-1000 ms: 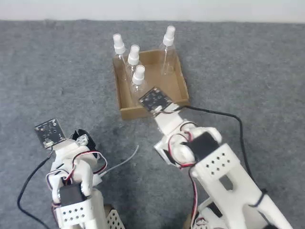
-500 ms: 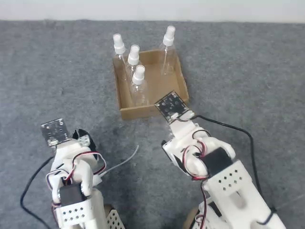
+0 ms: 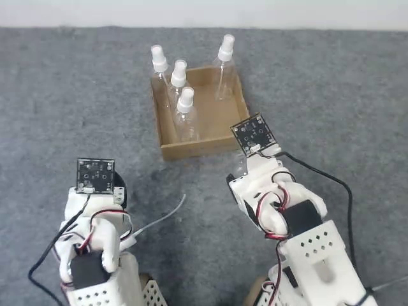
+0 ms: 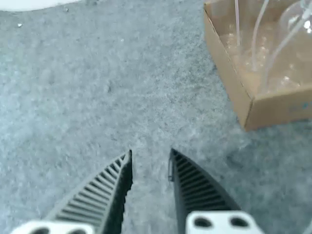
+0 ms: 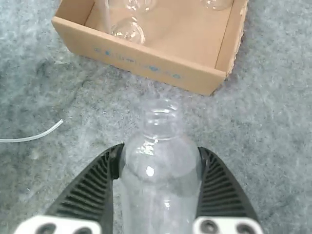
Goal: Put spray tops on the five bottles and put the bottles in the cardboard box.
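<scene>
Holding bottle (image 5: 159, 183) | right claw (image 5: 160, 150) near cardboard box (image 5: 146, 62) front wall | carpet (image 5: 92, 109) between

**Soft even light, weak shadows, a few glints**

High view: bright and diffuse, flat across the grey surface (image 3: 331, 83), with a pale band along its far edge. The cardboard box (image 3: 191, 150) drops only a thin soft shadow along its near wall, and there is faint shade under both arms.

Right wrist view: small white glint on the bottle (image 5: 158, 170) gripped by the right claw (image 5: 160, 150), whose toothed fingers look dark.

Left wrist view: left claw (image 4: 150, 155) dark against the lit surface. Streaky reflections on the boxed bottles (image 4: 292, 19).
</scene>
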